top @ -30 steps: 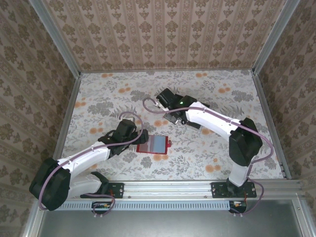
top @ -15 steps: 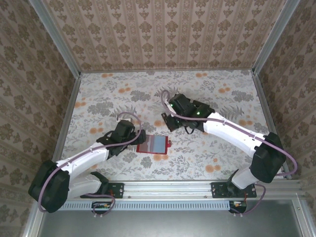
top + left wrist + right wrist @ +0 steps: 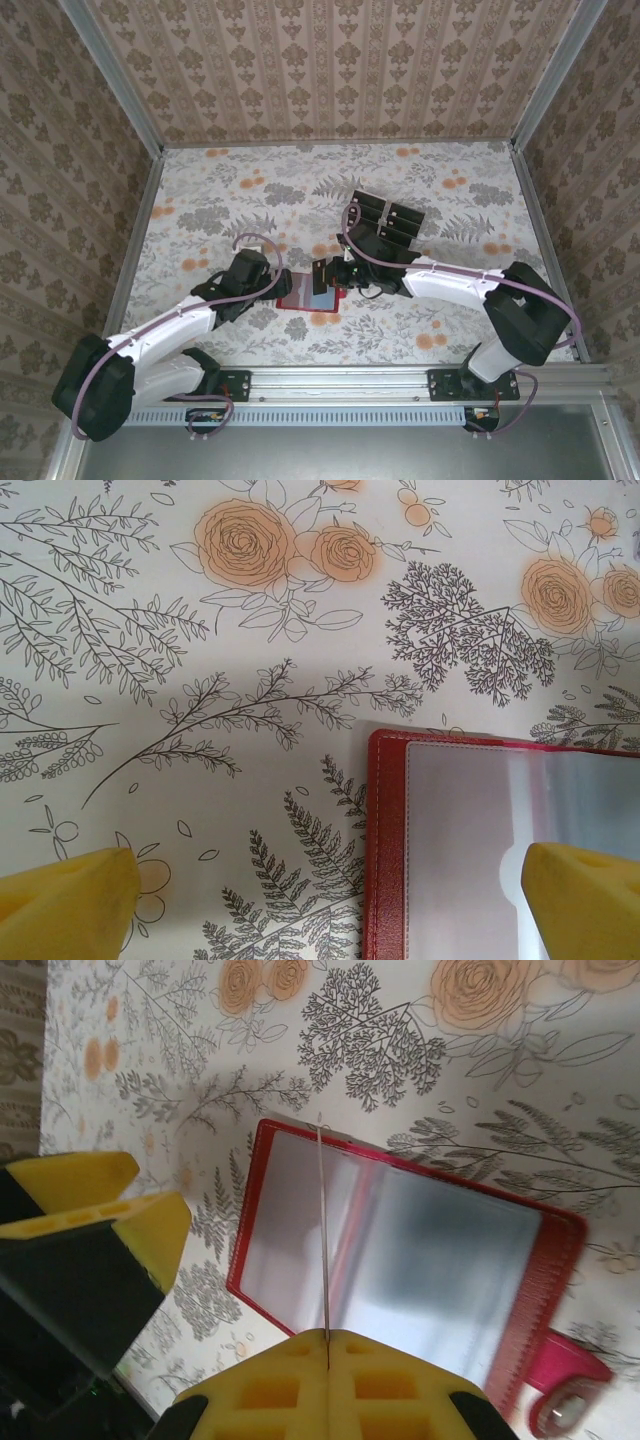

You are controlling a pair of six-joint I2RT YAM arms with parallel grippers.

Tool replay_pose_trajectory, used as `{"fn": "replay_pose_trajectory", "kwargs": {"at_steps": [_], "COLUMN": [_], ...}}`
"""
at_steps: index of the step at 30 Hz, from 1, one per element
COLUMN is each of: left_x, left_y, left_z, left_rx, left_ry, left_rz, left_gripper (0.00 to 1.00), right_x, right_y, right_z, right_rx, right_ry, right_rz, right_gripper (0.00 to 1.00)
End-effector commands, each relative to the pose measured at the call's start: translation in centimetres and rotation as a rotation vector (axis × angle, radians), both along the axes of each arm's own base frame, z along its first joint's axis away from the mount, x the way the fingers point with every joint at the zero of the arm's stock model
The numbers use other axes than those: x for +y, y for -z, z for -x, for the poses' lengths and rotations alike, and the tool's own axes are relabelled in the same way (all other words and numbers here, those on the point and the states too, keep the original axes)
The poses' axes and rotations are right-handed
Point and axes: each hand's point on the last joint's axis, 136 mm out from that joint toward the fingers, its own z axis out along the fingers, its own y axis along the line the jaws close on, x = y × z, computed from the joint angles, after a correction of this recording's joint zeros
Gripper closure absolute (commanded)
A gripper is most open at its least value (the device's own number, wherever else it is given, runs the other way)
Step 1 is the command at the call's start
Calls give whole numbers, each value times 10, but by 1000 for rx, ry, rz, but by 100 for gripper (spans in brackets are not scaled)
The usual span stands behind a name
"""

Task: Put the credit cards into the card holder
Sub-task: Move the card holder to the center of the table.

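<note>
The card holder (image 3: 306, 293) lies open on the flowered table, red-rimmed with clear inner pockets (image 3: 400, 1250). My right gripper (image 3: 328, 272) hangs just above it, shut on one of the credit cards (image 3: 322, 1230), which I see edge-on as a thin line over the holder's left half. More black credit cards (image 3: 386, 214) lie in a group behind it. My left gripper (image 3: 272, 286) rests open at the holder's left edge. In the left wrist view the left gripper (image 3: 330, 910) straddles the holder's red edge (image 3: 388, 850), one fingertip (image 3: 70, 900) over bare table, the other over the clear pocket.
A small red strap tab (image 3: 570, 1380) sticks out from the holder's right side. Metal rails (image 3: 140, 230) and patterned walls close off the table at left, right and back. The left arm's yellow fingers (image 3: 100, 1205) sit close beside the holder.
The right arm has swung from the group of cards at the back down to the card holder, carrying a card. The left gripper has barely moved.
</note>
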Motion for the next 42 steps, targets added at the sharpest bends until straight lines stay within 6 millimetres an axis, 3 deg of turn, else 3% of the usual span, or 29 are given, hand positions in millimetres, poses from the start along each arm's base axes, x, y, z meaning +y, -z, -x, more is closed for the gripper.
{"fn": "replay_pose_trajectory", "kwargs": {"at_steps": [1,11,27,34,42], "left_x": [9,6,-4,-15,-28], "left_y": [5,5,1,2,8], "left_z": [3,1,4,5,0], "left_rx": [7,6,15,24,40], "left_ry": [-27,-25,13,48,107], "left_rz": [-12,-4,26,31,-70], "left_gripper": [0,0,0,0,0], "right_x": [18,15,-35,-40,-27], "right_y": [2,40,59,51,14], "right_z": [0,5,8,3,-1], "right_rx": [44,130,147,133,65], "right_ry": [33,60,38,-48,-111], "right_rz": [-82,17,142,130,13], "right_gripper": [100,100,100,100,100]}}
